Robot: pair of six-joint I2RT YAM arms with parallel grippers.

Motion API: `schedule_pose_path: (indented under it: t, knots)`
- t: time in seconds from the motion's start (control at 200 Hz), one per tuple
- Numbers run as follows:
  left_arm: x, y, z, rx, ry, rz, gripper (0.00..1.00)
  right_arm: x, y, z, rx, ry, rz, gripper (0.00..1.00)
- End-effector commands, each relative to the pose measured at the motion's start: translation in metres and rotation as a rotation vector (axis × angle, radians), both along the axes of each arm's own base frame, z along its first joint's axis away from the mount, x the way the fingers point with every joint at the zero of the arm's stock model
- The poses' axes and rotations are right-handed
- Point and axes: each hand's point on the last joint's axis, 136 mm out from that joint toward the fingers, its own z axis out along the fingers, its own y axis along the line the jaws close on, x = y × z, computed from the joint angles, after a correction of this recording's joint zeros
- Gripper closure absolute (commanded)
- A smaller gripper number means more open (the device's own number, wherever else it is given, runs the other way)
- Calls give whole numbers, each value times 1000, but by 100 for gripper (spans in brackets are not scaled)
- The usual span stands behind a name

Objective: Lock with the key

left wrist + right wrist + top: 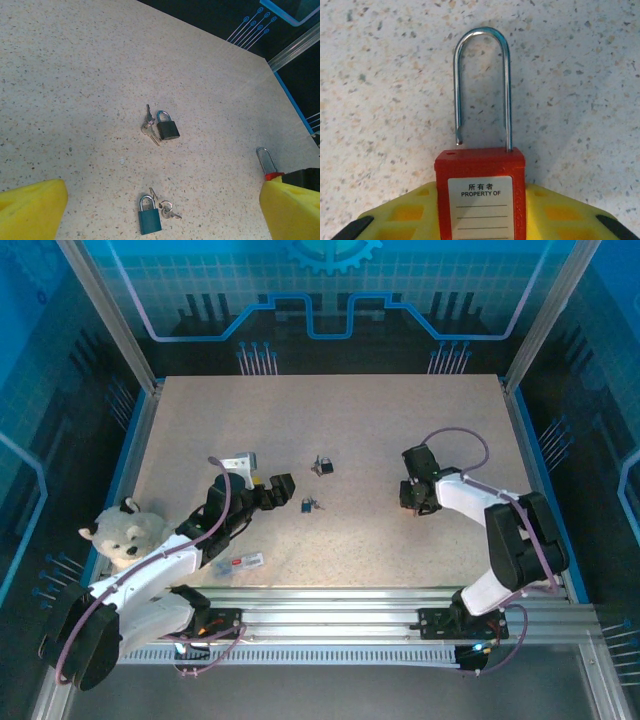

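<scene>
Clamping the red padlock (480, 167) by its body, we think, our right gripper (480, 215) leaves the open shackle (506, 100) free while our left gripper (161, 202) hangs spread wide above the keys (170, 213).

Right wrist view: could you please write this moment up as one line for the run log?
right gripper: gripping red padlock | shackle: open | left gripper: open | keys: not picked up

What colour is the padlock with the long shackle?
The padlock is red; right wrist view shows it best.
</scene>
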Motion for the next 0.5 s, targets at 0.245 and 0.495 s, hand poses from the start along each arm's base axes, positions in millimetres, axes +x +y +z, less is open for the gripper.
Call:
schedule_pose_path:
  t: [0.245, 0.495]
  knots:
    - [4, -3, 8, -16, -13, -7, 1, -1, 56, 48, 130, -175, 220, 80]
    - [4, -7, 5, -40, 4, -16, 1, -21, 107, 79, 305, -284, 413, 80]
